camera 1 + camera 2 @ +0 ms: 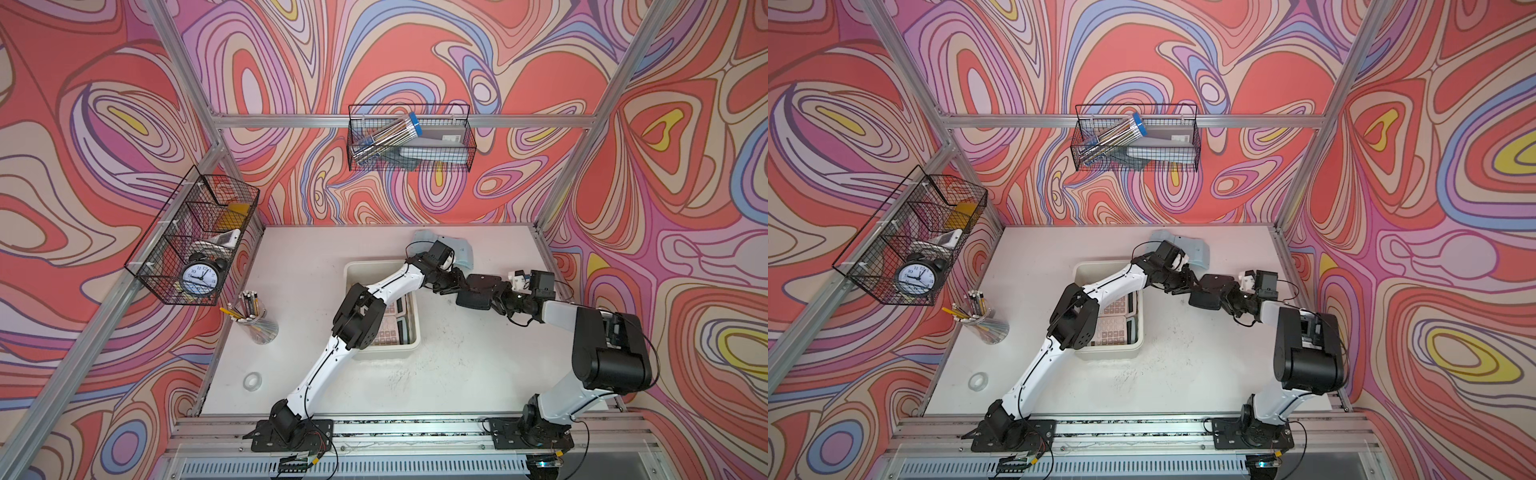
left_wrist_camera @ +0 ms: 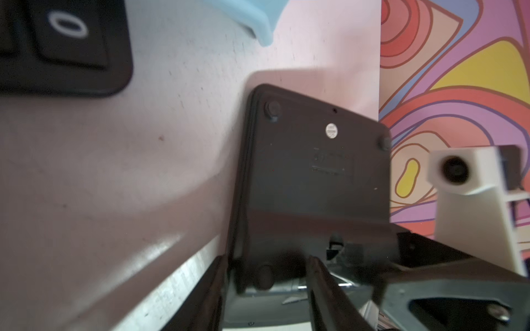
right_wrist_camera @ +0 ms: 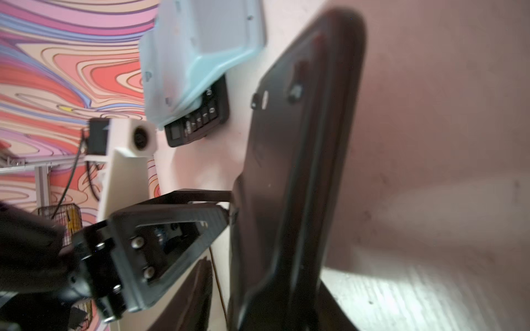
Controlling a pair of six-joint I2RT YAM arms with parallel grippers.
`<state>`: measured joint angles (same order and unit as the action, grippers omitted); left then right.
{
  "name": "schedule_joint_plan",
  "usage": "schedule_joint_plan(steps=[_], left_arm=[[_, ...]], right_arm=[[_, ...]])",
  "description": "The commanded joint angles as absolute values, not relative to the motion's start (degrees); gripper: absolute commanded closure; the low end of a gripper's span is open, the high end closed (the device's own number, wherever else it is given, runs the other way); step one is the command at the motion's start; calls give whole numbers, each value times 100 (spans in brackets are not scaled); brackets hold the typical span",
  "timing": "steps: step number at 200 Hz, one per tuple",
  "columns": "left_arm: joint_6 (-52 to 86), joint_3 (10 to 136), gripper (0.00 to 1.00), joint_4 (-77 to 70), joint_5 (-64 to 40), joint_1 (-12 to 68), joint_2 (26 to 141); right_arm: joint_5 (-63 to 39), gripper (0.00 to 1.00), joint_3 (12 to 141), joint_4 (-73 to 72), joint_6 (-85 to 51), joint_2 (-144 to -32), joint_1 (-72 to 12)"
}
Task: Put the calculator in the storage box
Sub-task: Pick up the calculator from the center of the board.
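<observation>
1 black calculator (image 1: 478,289) between left gripper (image 1: 451,286) and right gripper (image 1: 501,298); 1 storage box (image 1: 390,352)

Top views overhead, sharing whole table (image 1: 457,374) — wrist views close, both on calculator (image 2: 309,172).

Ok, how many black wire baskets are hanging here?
2. The side basket hangs on the left rail, holding an alarm clock; the back basket hangs on the rear rail. None seem hidden.

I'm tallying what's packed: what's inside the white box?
At least two calculators with pale keys show in the storage box. The left arm crosses over it and hides the rest.
</observation>
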<state>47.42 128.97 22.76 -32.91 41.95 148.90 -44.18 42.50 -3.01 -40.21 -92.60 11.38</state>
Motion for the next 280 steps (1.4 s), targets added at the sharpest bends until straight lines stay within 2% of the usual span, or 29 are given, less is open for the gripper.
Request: schedule_joint_plan(steps=[1, 29, 55, 153, 208, 280], left_arm=[[4721, 12633, 50, 2175, -3428, 4254, 14426], [4669, 12408, 48, 2182, -3376, 4245, 14052], [4585, 12280, 44, 2363, -3307, 4219, 13658], [4104, 11337, 2, 3136, -2739, 3982, 11708], [3790, 10782, 1, 3427, -2246, 3736, 10714], [3910, 10327, 1, 3508, -2247, 3367, 9867]], right_arm=[[-4606, 63, 4163, -380, -4075, -8803, 1114], [-4452, 74, 4128, -55, -3960, -8310, 1114], [-4292, 76, 4113, 264, -3788, -7916, 1116], [-3770, 79, 3935, 466, -3463, -6749, 771], [-1792, 79, 4333, 778, -2630, -6513, -907], [1272, 77, 4871, 860, -991, -6503, -3256]])
